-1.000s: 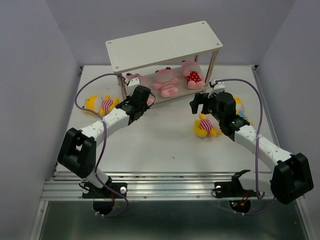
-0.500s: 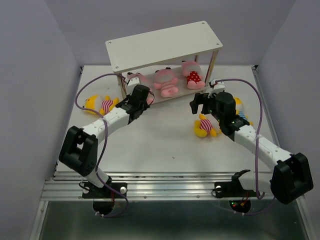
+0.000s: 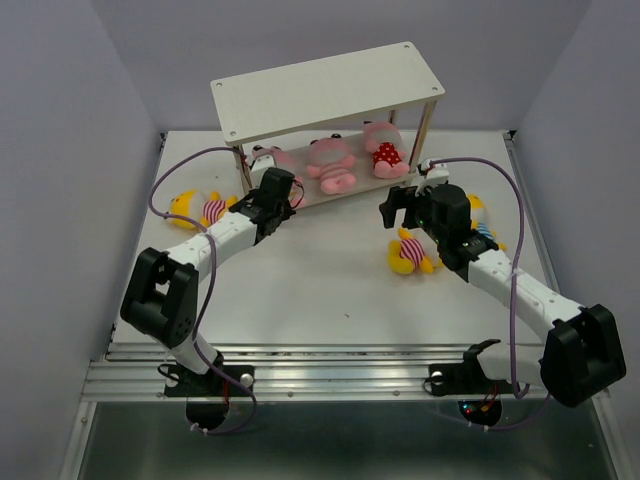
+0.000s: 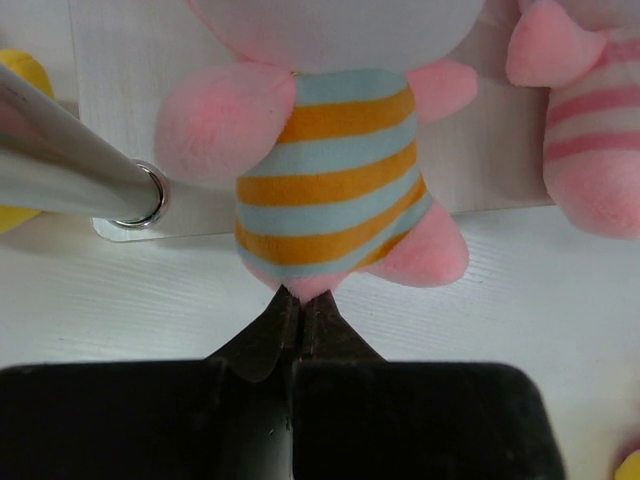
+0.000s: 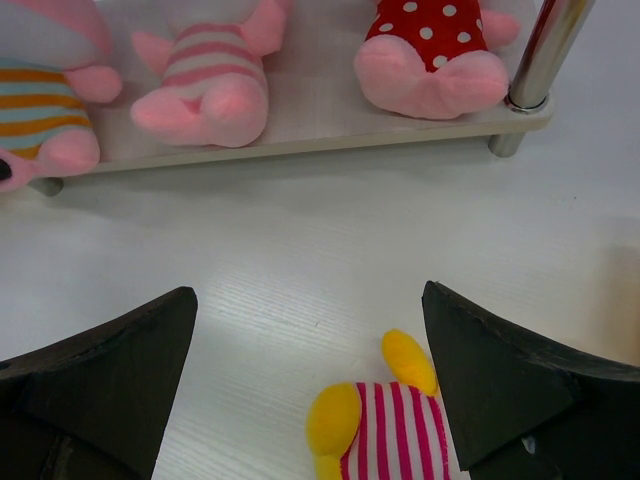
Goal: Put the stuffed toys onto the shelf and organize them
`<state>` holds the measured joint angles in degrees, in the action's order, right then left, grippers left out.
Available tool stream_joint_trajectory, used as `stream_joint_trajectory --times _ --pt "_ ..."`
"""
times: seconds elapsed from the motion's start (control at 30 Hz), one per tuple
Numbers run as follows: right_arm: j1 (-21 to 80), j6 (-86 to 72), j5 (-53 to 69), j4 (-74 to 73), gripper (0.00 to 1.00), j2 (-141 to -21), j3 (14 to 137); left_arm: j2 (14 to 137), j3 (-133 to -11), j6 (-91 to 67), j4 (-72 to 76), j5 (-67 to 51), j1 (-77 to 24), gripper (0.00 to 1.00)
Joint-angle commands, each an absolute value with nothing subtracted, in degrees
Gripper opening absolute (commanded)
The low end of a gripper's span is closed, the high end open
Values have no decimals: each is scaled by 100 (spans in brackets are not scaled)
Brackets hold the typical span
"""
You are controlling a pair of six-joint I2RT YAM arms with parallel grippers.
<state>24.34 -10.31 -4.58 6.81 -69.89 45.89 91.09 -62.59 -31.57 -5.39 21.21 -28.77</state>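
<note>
Left claw (image 4: 298, 300) is pinched right shut, a bit of plush between the tips as far as I can see. The tips hold the bottom hem of the orange-and-blue striped pink toy (image 4: 325, 190). That toy lies straight ahead of the claw on the lower board of the shelf (image 4: 130, 80), its feet hanging over the front edge. A shelf leg (image 4: 70, 165) stands just left of the claw.

Right claw (image 5: 308, 300) hangs spread wide above the bench (image 5: 300, 230), holding nothing. Just on its near side lies the red-striped yellow toy (image 5: 385, 440). Ahead of this claw, on the same board, the pink-striped toy (image 5: 205, 75) and the polka-dot toy (image 5: 430, 45) lie side by side, not touching. Off to the left claw's left, a second yellow toy (image 3: 200, 208) lies on the bench. A third yellow toy (image 3: 481, 228) peeks out behind my right arm, mostly hidden.

How they'll handle, by my reckoning: light, squashy, fuzzy plush. There's nothing to break, and they're grippy rather than slick, but they'll flop. The round head looks too wide and springy to grip. I'd take the yellow one across the shirt at mid-body and squeeze well in. On the smooth board, a nudge from shut tips should slide one along.

Looks: stubby limbs, soft nap, bright little shirts, pink or yellow fur.
</note>
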Motion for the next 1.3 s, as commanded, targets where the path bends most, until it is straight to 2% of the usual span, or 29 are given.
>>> stream_joint_trajectory --times 0.0,0.2,0.37,0.8,0.97,1.17,1.27 --pt "2399 -958 -510 888 100 -7014 4509 9123 -6372 -3155 -431 2118 -2830 4" --pt "2399 -958 -519 879 100 -7005 4509 9193 -6398 -3146 -431 2039 -2812 7" --pt "2399 -958 -510 879 100 -7005 4500 9141 -6416 -3208 -457 2126 -2795 23" --pt "2399 -1002 -308 879 100 -7084 4526 9053 -6530 -3296 -703 2347 -2804 50" --pt "2399 -1011 -255 879 100 -7102 4535 8913 -6565 -3296 -791 2338 -2804 57" --pt "2399 -1020 -203 870 100 -7084 4535 8693 -6495 -3287 -817 2250 -2804 59" --pt "2399 -950 -54 879 100 -7023 4526 8543 -6443 -3252 -835 2066 -2804 67"
